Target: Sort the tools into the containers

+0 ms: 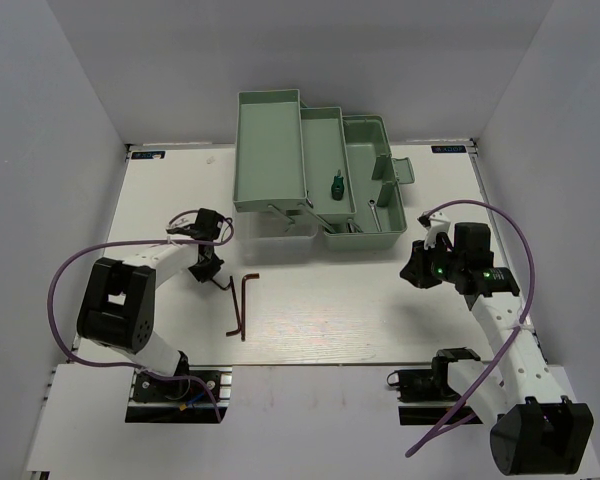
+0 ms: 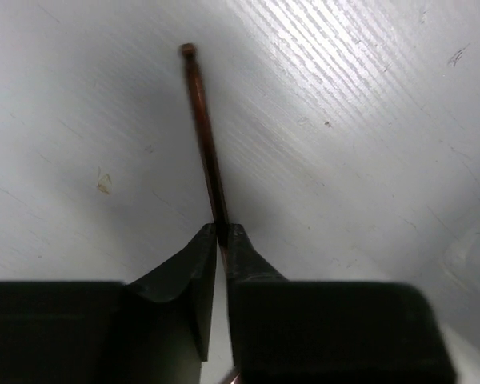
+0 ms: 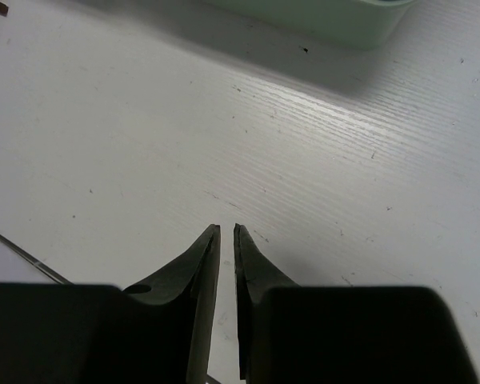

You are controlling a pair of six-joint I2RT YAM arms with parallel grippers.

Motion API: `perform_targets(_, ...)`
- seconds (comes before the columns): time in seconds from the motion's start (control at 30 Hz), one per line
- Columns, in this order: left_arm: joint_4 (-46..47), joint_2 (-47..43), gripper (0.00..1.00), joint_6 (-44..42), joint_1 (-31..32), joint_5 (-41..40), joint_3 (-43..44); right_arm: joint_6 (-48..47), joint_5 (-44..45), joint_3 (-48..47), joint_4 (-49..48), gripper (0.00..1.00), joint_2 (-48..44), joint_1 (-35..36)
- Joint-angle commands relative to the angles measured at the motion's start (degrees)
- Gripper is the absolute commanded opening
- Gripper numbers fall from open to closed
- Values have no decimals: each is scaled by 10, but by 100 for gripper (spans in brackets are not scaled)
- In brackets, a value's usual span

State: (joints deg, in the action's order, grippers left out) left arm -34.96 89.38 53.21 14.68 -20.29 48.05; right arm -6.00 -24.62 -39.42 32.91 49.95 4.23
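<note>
Hex key (image 2: pixel 205 136) is pinched in the left end effector (image 2: pixel 222 232), its lower end hidden; right end effector (image 3: pixel 226 230) nearly closed, empty. Toolbox (image 1: pixel 270 115) holds one screwdriver (image 1: pixel 334 187).

Evenly bright overhead view, soft shadows beneath toolbox (image 1: pixel 320 170). Glare streak across table (image 2: pixel 344 88) in left wrist view. Near fingers (image 3: pixel 200 320) dark, blurred in both wrist views. Woodgrain sharp farther out.

L gripper (image 2: pixel 222 232) jaws pinched; R gripper (image 3: pixel 226 232) jaws near-closed, empty.
</note>
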Motion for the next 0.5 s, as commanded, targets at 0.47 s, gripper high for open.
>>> perform_targets(0.47,-9,-89,0,-20,7,20,-28,2,-14,-6,-3,19,-10,-4)
